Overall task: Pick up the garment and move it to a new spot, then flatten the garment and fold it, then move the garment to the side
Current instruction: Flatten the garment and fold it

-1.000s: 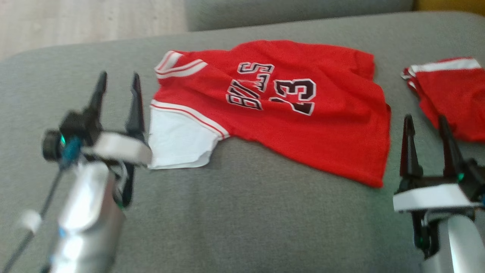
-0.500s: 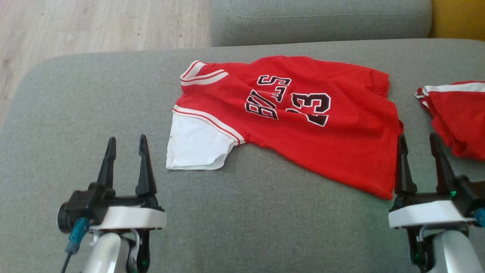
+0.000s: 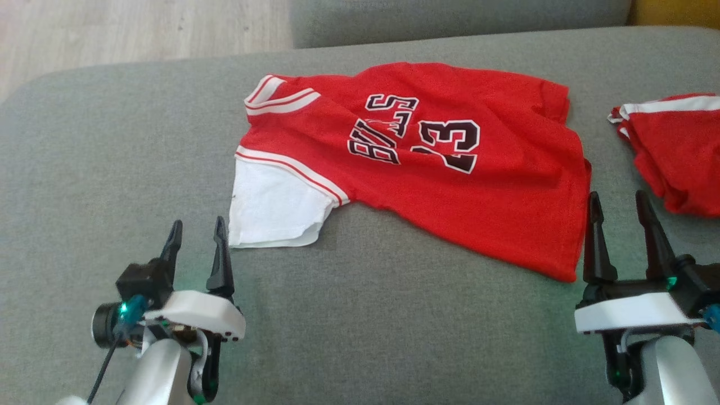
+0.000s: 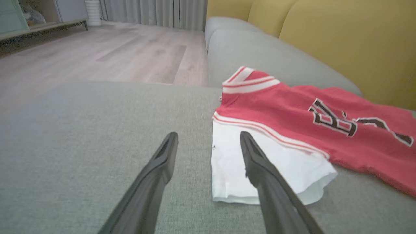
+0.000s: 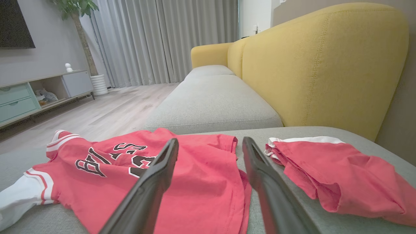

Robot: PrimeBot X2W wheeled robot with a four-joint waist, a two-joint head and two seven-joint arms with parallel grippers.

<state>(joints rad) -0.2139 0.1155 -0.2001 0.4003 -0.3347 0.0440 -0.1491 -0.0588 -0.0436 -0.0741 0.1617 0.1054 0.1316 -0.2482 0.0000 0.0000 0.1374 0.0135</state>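
The garment (image 3: 450, 185) is a red jersey with black lettering and a white sleeve (image 3: 275, 208), spread out flat on the grey sofa seat (image 3: 365, 326). My left gripper (image 3: 197, 225) stands open just short of the sleeve's near-left corner, apart from it. In the left wrist view the left gripper (image 4: 208, 135) has its right finger over the white sleeve (image 4: 234, 175) of the garment (image 4: 292, 107). My right gripper (image 3: 617, 197) is open beside the hem's near-right corner. The right wrist view shows the right gripper (image 5: 210, 140) empty above the garment (image 5: 201, 185).
A second red piece with a white band (image 3: 675, 152) lies bunched at the right edge of the seat, close to my right gripper; it is also in the right wrist view (image 5: 341, 175). Wooden floor (image 3: 112, 28) lies beyond the seat's left edge. A yellow backrest (image 5: 325, 65) rises behind.
The head camera has shifted. My left gripper has drawn back from beside the collar and sleeve to the sleeve's near corner. The right gripper stays by the hem; the garment lies as before.
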